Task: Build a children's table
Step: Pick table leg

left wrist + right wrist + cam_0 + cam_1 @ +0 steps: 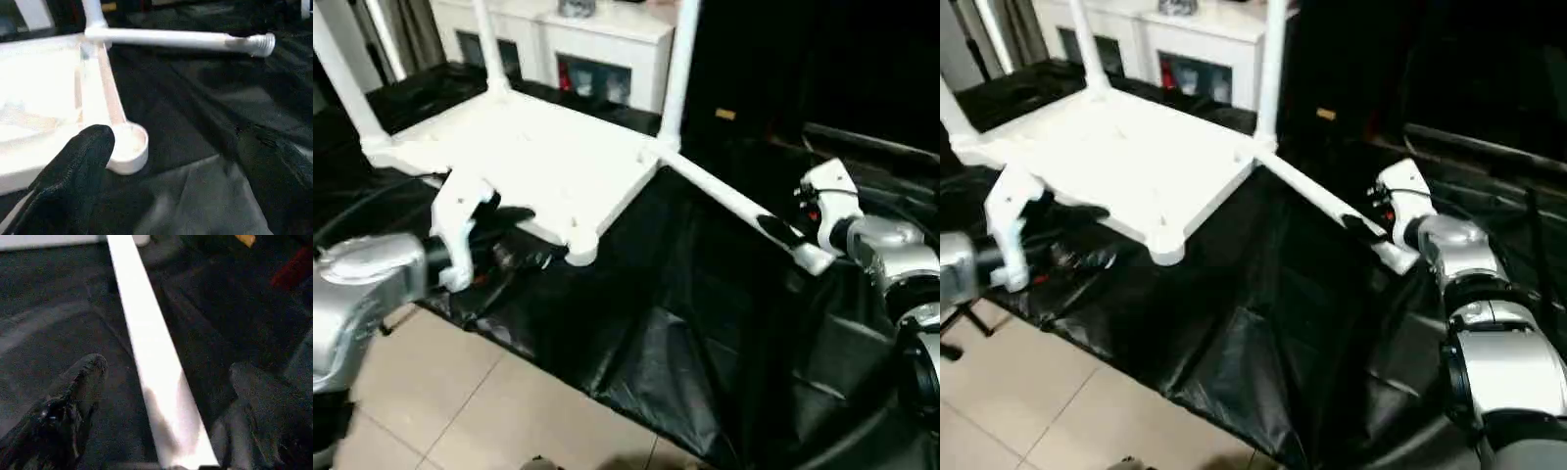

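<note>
The white tabletop lies underside up on a black sheet. Upright legs stand at three of its corners, such as the one at the far right corner. The near corner socket is empty. A loose white leg lies on the sheet, reaching from the far right corner toward my right arm. My right gripper stands open astride this leg near its outer end, one black finger on each side with a gap. My left gripper is open at the tabletop's near left edge, one finger beside the empty socket.
A white glass-door cabinet stands behind the work. The black sheet drapes over the front edge down to a beige tiled floor. Dark gripper fingers show at the tabletop's near left edge.
</note>
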You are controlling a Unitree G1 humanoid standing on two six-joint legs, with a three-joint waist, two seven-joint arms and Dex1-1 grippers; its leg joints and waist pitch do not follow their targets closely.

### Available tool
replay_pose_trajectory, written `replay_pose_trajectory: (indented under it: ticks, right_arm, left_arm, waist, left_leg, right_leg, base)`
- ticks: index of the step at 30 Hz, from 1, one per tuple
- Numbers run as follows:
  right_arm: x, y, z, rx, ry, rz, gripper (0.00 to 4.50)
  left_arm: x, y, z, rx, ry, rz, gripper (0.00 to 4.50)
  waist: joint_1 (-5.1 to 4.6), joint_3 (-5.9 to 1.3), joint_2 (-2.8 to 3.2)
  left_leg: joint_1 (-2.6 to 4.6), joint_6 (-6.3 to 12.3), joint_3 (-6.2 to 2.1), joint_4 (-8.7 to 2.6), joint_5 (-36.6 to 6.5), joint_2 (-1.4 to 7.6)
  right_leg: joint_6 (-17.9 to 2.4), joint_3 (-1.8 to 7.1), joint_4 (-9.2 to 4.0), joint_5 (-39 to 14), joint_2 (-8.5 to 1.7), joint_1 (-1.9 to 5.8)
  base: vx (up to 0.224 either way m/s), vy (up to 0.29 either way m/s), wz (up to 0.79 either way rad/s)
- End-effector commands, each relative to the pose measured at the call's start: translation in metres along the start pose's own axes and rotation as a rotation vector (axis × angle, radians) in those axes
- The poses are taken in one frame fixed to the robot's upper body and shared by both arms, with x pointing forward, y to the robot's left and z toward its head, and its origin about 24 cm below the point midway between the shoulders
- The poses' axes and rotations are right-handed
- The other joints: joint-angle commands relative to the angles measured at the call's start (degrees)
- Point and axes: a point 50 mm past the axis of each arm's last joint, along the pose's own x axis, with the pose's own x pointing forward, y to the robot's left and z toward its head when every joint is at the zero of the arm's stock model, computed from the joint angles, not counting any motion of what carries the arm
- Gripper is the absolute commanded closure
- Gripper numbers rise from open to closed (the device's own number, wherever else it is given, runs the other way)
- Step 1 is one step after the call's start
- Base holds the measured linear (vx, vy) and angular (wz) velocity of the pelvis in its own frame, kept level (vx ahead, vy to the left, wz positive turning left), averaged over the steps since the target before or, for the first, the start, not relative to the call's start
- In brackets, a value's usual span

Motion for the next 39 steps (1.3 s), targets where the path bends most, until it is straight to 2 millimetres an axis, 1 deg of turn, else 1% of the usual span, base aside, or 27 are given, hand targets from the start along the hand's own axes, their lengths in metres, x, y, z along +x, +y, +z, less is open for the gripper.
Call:
replay_pose_trajectory:
  ticks: [1, 2, 4, 6, 7, 8, 9, 10, 12, 13, 14, 16, 17, 18, 19, 20, 21, 24, 25, 26, 28, 29, 32, 36, 37, 38, 39]
  right_arm:
    - [0.003, 0.002, 0.005, -0.031, 0.019, -0.015, 0.03]
    - [0.004, 0.003, 0.003, -0.04, 0.04, -0.015, 0.03]
    - [0.005, 0.005, -0.002, -0.047, 0.07, -0.008, 0.03]
    - [0.006, 0.008, -0.003, -0.034, 0.086, 0.014, 0.03]
    - [0.006, 0.008, -0.003, -0.033, 0.088, 0.017, 0.03]
    - [0.006, 0.008, -0.004, -0.033, 0.093, 0.012, 0.03]
    - [0.006, 0.008, -0.006, -0.028, 0.104, 0.006, 0.03]
    - [0.006, 0.007, -0.009, -0.03, 0.128, -0.007, 0.03]
    - [0.005, 0.007, -0.011, -0.028, 0.137, -0.011, 0.03]
    - [0.005, 0.007, -0.012, -0.026, 0.142, -0.014, 0.03]
    - [0.005, 0.006, -0.013, -0.022, 0.15, -0.017, 0.31]
    - [0.004, 0.005, -0.013, -0.013, 0.155, -0.013, 0.31]
    - [0.004, 0.005, -0.013, -0.013, 0.156, -0.012, 0.44]
    - [0.003, 0.005, -0.014, -0.016, 0.163, -0.007, 0.56]
    - [0.003, 0.005, -0.014, -0.022, 0.175, 0.007, 0.56]
    - [0.002, 0.005, -0.015, -0.031, 0.191, 0.024, 0.68]
    - [0.001, 0.005, -0.016, -0.037, 0.202, 0.035, 0.68]
    - [-0.002, 0.004, -0.021, -0.056, 0.26, 0.08, 1.01]
    - [-0.002, 0.004, -0.022, -0.061, 0.269, 0.086, 1.01]
    - [-0.002, 0.003, -0.022, -0.059, 0.271, 0.086, 1.06]
    - [-0.003, 0.003, -0.023, -0.049, 0.274, 0.082, 1.33]
    - [-0.003, 0.002, -0.023, -0.039, 0.271, 0.079, 1.45]
    - [-0.003, 0.002, -0.023, -0.039, 0.271, 0.079, 1.45]
    - [-0.003, 0.002, -0.023, -0.039, 0.271, 0.079, 1.45]
    - [-0.003, 0.002, -0.023, -0.039, 0.271, 0.079, 1.64]
    - [-0.004, 0.001, -0.02, -0.006, 0.24, 0.087, 1.64]
    - [-0.005, 0.0, -0.017, 0.019, 0.212, 0.092, 1.64]
  left_arm:
    - [-0.009, 0.0, 0.003, 0.008, 0.016, 0.004, 0.0]
    - [-0.012, 0.0, 0.003, 0.008, 0.029, 0.006, 0.0]
    - [-0.017, 0.0, 0.003, 0.007, 0.047, 0.005, 0.0]
    - [-0.024, -0.001, 0.004, 0.008, 0.063, 0.007, 0.0]
    - [-0.025, -0.001, 0.004, 0.007, 0.063, 0.006, 0.0]
    - [-0.027, -0.002, 0.005, 0.005, 0.063, 0.003, 0.0]
    - [-0.028, -0.002, 0.006, 0.004, 0.067, 0.0, 0.0]
    - [-0.031, -0.003, 0.006, 0.003, 0.072, -0.003, 0.0]
    - [-0.032, -0.004, 0.007, 0.005, 0.077, -0.005, 0.0]
    - [-0.034, -0.004, 0.007, 0.005, 0.081, -0.007, 0.0]
    - [-0.035, -0.005, 0.007, 0.004, 0.085, -0.011, 0.0]
    - [-0.037, -0.006, 0.007, 0.002, 0.089, -0.021, 0.0]
    - [-0.037, -0.006, 0.007, 0.002, 0.089, -0.024, 0.0]
    - [-0.038, -0.008, 0.007, 0.001, 0.094, -0.039, 0.0]
    - [-0.039, -0.01, 0.008, 0.005, 0.098, -0.062, 0.0]
    - [-0.04, -0.013, 0.008, 0.006, 0.107, -0.094, 0.0]
    - [-0.041, -0.015, 0.008, 0.007, 0.113, -0.115, 0.0]
    - [-0.042, -0.021, 0.007, 0.034, 0.138, -0.168, 0.0]
    - [-0.041, -0.021, 0.007, 0.038, 0.141, -0.168, 0.0]
    - [-0.041, -0.021, 0.006, 0.039, 0.142, -0.166, 0.0]
    - [-0.04, -0.02, 0.006, 0.047, 0.143, -0.156, 0.0]
    - [-0.038, -0.018, 0.006, 0.052, 0.141, -0.143, 0.0]
    - [-0.038, -0.018, 0.006, 0.052, 0.141, -0.143, 0.0]
    - [-0.038, -0.018, 0.006, 0.052, 0.141, -0.143, 0.0]
    - [-0.038, -0.018, 0.006, 0.052, 0.141, -0.143, 0.0]
    - [-0.031, -0.015, 0.005, 0.05, 0.112, -0.121, 0.0]
    - [-0.026, -0.014, 0.005, 0.049, 0.088, -0.108, 0.0]
  waist:
    - [0.55, -3.67, 0.84]
    - [0.62, -3.63, 0.51]
    - [0.97, -3.74, 0.51]
    - [1.22, -3.89, 0.64]
    - [1.5, -4.03, 0.73]
    - [1.88, -4.09, 0.62]
    - [2.03, -4.11, 0.68]
    - [2.41, -4.17, 0.58]
    - [2.6, -4.13, 0.59]
    - [2.69, -4.02, 0.48]
    - [2.79, -4.01, 0.31]
    - [3.09, -3.82, 0.28]
    - [3.27, -3.74, 0.33]
    - [3.3, -3.65, 0.09]
    - [3.54, -3.61, 0.14]
    - [3.52, -3.56, -0.07]
    - [3.65, -3.51, 0.02]
    - [3.66, -3.29, -0.09]
    - [3.63, -3.28, -0.09]
    - [3.64, -3.28, -0.04]
    - [3.6, -3.31, -0.09]
    - [3.53, -3.32, -0.24]
    - [3.49, -3.42, -0.18]
    - [3.44, -3.5, -0.17]
    - [3.44, -3.5, -0.17]
    - [2.92, -3.5, -1.01]
    - [3.02, -3.51, -0.82]
  left_leg:
    - [0.12, -1.3, 1.47, -5.33, -17.1, -0.76]
    - [-0.07, -1.1, 1.53, -5.38, -16.4, -0.82]
    - [0.04, -0.84, 1.62, -5.29, -15.4, -0.8]
    - [-0.1, -0.44, 1.59, -5.28, -12.95, -0.74]
    - [-0.1, -0.13, 1.63, -5.18, -11.2, -0.71]
    - [-0.04, 0.24, 1.78, -5.06, -9.69, -0.81]
    - [-0.06, 0.3, 1.79, -5.04, -8.96, -0.83]
    - [-0.03, 0.51, 1.86, -4.96, -7.92, -0.87]
    - [0.04, 0.71, 1.93, -4.93, -7.64, -0.89]
    - [0.01, 0.8, 1.99, -4.99, -7.88, -0.89]
    - [0.05, 0.82, 2.04, -4.99, -8.01, -0.89]
    - [0.12, 0.65, 2.09, -5.13, -9.66, -0.83]
    - [0.22, 0.39, 2.09, -5.22, -10.63, -0.78]
    - [0.22, 0.32, 2.13, -5.29, -11.25, -0.75]
    - [0.3, 0.05, 2.1, -5.38, -12.22, -0.7]
    - [0.28, -0.04, 2.16, -5.43, -12.53, -0.68]
    - [0.26, -0.25, 2.1, -5.51, -12.82, -0.62]
    - [0.1, -0.56, 2.02, -5.67, -14.09, -0.54]
    - [0.09, -0.59, 2.04, -5.69, -14.11, -0.51]
    - [0.24, -0.59, 2.08, -5.68, -14.24, -0.5]
    - [0.17, -0.74, 2.03, -5.72, -13.78, -0.53]
    - [0.11, -0.77, 2.06, -5.71, -13.47, -0.55]
    - [0.11, -0.82, 2.05, -5.66, -12.79, -0.58]
    - [0.04, -0.6, 2.11, -5.56, -11.2, -0.62]
    - [0.04, -0.6, 2.11, -5.56, -11.2, -0.62]
    - [0.07, -0.32, 2.42, -5.47, -10.73, -0.57]
    - [0.13, -0.25, 2.33, -5.48, -10.74, -0.63]
  right_leg:
    - [-13.34, -0.15, -4.45, -18.55, -0.64, 2.29]
    - [-13.51, -0.21, -4.39, -17.78, -0.6, 2.43]
    - [-14.06, -0.11, -4.16, -16.11, -0.61, 2.4]
    - [-14.95, -0.09, -3.77, -12.33, -0.53, 2.64]
    - [-15.73, -0.1, -3.48, -9.44, -0.53, 2.72]
    - [-16.33, -0.1, -3.34, -6.91, -0.41, 2.78]
    - [-16.57, -0.09, -3.18, -5.77, -0.39, 2.87]
    - [-16.88, -0.08, -3.03, -4.15, -0.38, 2.9]
    - [-17.12, -0.06, -2.97, -3.25, -0.36, 2.95]
    - [-17.0, -0.03, -3.1, -3.55, -0.38, 2.98]
    - [-16.92, 0.0, -3.12, -3.82, -0.43, 3.01]
    - [-16.22, 0.09, -3.33, -6.57, -0.49, 2.9]
    - [-15.82, 0.13, -3.46, -8.12, -0.53, 2.79]
    - [-15.56, 0.16, -3.6, -9.11, -0.53, 2.75]
    - [-15.06, 0.21, -3.71, -10.94, -0.63, 2.7]
    - [-14.79, 0.24, -3.79, -11.71, -0.63, 2.66]
    - [-14.39, 0.25, -3.84, -12.81, -0.71, 2.64]
    - [-13.54, 0.24, -4.02, -15.24, -0.69, 2.55]
    - [-13.42, 0.25, -4.04, -15.43, -0.65, 2.53]
    - [-13.44, 0.29, -4.12, -15.5, -0.64, 2.35]
    - [-13.46, 0.32, -4.07, -15.2, -0.69, 2.45]
    - [-13.26, 0.31, -4.07, -15.06, -0.66, 2.51]
    - [-13.13, 0.32, -3.98, -14.64, -0.7, 2.53]
    - [-13.9, 0.26, -3.78, -11.98, -0.56, 2.61]
    - [-13.9, 0.26, -3.78, -11.98, -0.56, 2.61]
    - [-13.87, 0.34, -3.93, -11.64, -0.4, 2.59]
    - [-13.8, 0.34, -3.78, -11.91, -0.38, 2.67]
  base:
    - [0.0, 0.0, 0.0]
    - [0.0, 0.0, 0.0]
    - [0.026, 0.004, 0.0]
    - [0.053, 0.01, -0.01]
    - [0.054, 0.015, -0.03]
    - [0.054, 0.015, -0.03]
    - [0.05, 0.016, -0.02]
    - [0.0, 0.0, 0.0]
    - [0.0, 0.0, 0.0]
    - [0.0, 0.0, 0.0]
    - [0.0, 0.0, 0.0]
    - [0.0, 0.0, 0.0]
    - [0.0, 0.0, 0.0]
    - [0.0, 0.0, 0.0]
    - [0.0, 0.0, 0.0]
    - [0.0, 0.0, 0.0]
    - [0.0, 0.0, 0.0]
    - [0.0, 0.0, 0.0]
    - [0.0, 0.0, 0.0]
    - [0.0, 0.0, 0.0]
    - [0.0, 0.0, 0.0]
    - [0.0, 0.0, 0.0]
    - [0.0, 0.0, 0.0]
    - [0.0, 0.0, 0.0]
    - [0.0, 0.0, 0.0]
    - [0.0, 0.0, 0.0]
    - [0.0, 0.0, 0.0]
